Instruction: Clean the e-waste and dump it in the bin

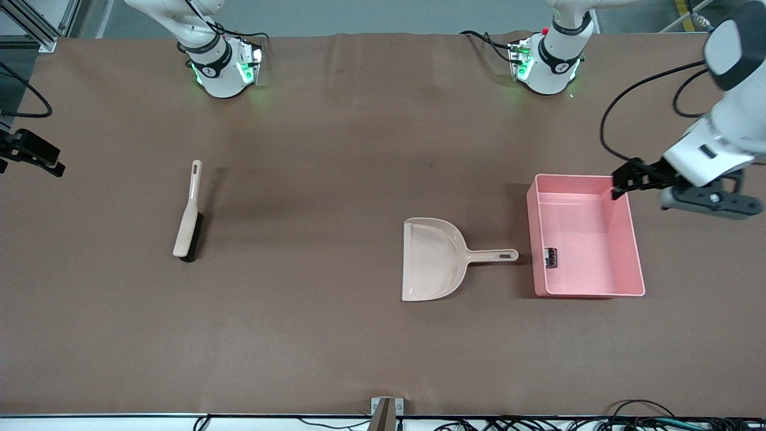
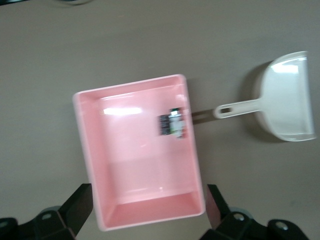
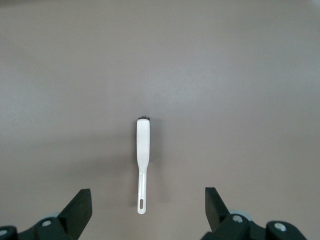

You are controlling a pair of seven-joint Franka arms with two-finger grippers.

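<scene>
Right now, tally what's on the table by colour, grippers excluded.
Beige: 2, the brush and the dustpan
Pink: 1, the bin
Dark with white: 1 small cluster of e-waste in the bin, pieces not separable
Total: 4

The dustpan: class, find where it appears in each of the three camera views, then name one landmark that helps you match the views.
Front view: the pale beige dustpan lies flat on the brown table, beside the pink bin, handle pointing at the bin.
Left wrist view: the dustpan shows near the picture's edge, handle toward the bin.
Right wrist view: not in it; only the brush shows.
Shared landmark: the pink bin, in the front and left wrist views.
</scene>
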